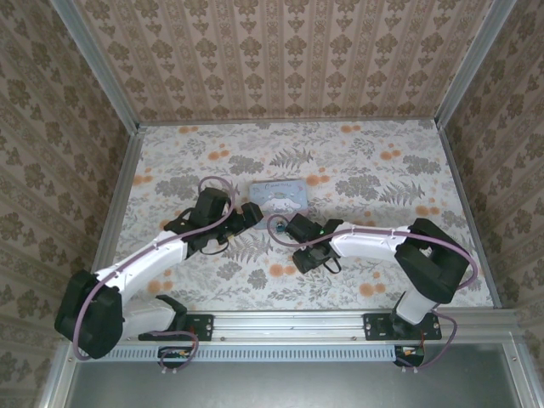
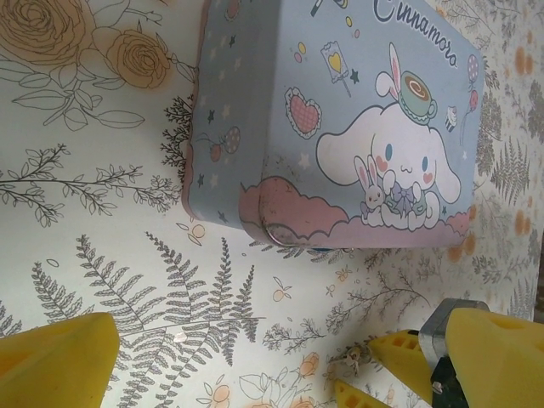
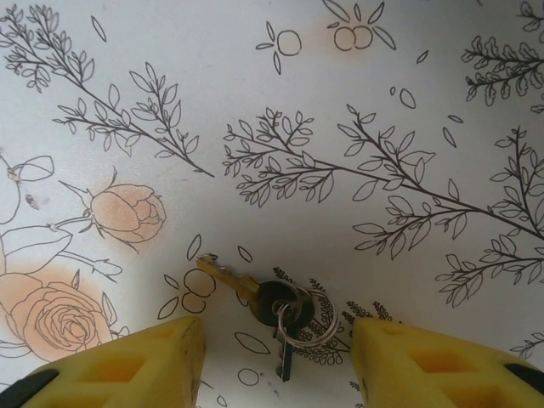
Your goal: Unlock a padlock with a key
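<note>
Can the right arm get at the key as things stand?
Probably yes: the key lies flat on the table, uncovered, between the closing fingers of the right gripper. Flat lie could make the pinch fiddly.

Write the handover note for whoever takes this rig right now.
Left gripper: open, empty, near the blue tin.
Right gripper: half open and closing, fingers astride the key bunch, not touching it.
The key bunch lies flat on the table, on a ring.
Padlock: too small to place with certainty.
Done: right gripper lined up over the keys; nothing gripped.
Left: grip a key, find the padlock, insert, turn.
</note>
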{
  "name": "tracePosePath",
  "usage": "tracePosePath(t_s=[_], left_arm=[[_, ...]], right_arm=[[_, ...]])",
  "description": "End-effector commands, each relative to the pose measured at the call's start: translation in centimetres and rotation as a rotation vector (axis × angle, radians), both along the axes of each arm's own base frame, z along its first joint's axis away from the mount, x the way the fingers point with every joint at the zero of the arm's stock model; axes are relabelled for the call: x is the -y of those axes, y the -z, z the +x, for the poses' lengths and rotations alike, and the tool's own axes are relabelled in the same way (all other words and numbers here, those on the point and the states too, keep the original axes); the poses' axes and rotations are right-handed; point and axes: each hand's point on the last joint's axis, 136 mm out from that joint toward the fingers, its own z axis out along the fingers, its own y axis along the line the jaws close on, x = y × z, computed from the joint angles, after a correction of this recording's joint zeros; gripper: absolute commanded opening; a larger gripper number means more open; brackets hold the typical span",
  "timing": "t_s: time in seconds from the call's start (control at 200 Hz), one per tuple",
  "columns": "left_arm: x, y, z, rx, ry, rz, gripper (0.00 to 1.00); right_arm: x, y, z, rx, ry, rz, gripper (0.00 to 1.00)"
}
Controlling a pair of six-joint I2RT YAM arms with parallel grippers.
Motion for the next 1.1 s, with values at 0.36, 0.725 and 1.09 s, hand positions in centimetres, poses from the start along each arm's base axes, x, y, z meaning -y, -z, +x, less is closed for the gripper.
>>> tracePosePath(t_s=[0.36,0.725,1.09], left_arm=[[1.1,-1.6,0.9,0.026,0.051,-0.037,1.0],[1.3,-1.6,0.6,0.02,0.069,-0.044,1.0],[1.5,-1.7,0.6,0.024,0.069,-0.059,1.0]], right_arm=[[-0.7,1.1,1.4,0.047,-0.018,-0.015,0.41],[-0.4,2.7,0.7,0.004,-0.004,0.005,0.15],[-0.6,2.0,0.7,-0.019,0.046,0.111,0.0]])
